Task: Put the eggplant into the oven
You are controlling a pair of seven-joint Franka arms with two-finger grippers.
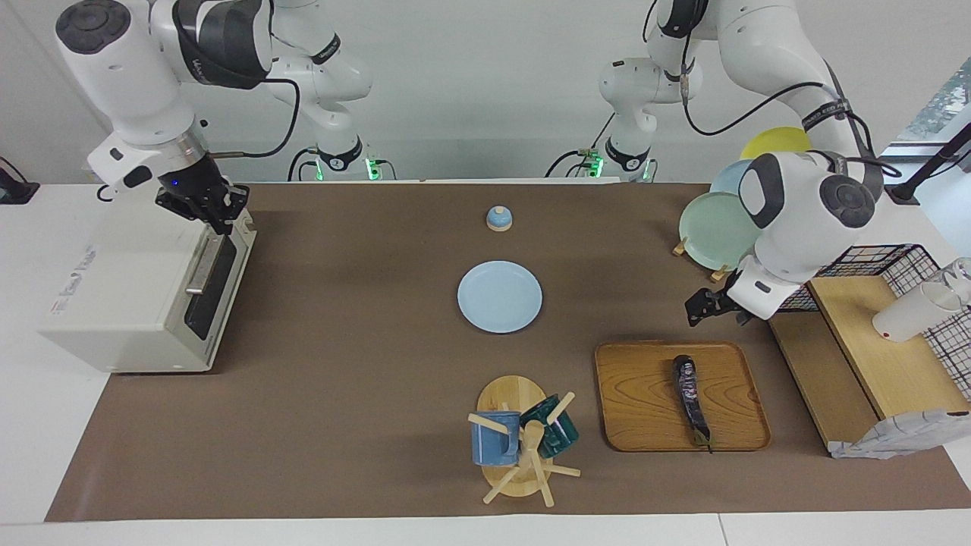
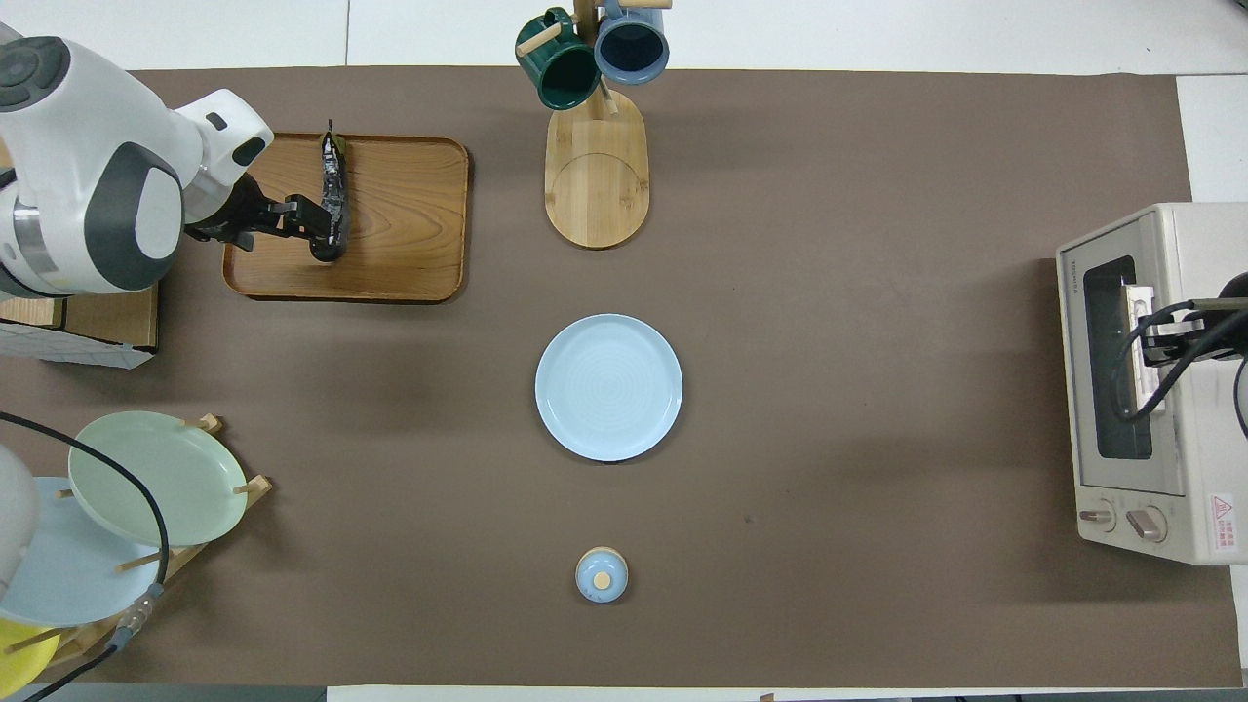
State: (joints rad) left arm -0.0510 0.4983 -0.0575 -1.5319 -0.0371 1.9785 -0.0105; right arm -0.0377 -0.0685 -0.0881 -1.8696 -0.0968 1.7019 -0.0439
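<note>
Right tool (image 1: 216,216) fingers pinched together, empty, at the top edge of the oven (image 1: 144,292) door by the handle; contact unclear. Oven door closed. Left tool (image 1: 717,307) spread wide, empty, raised over the wooden tray (image 1: 645,402) beside the eggplant. Eggplant (image 1: 691,398) lies on that tray, untouched.

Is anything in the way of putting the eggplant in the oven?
Yes: the oven door looks closed. The eggplant lies on the tray, and the plate sits on the table between them, low enough to pass over.
</note>
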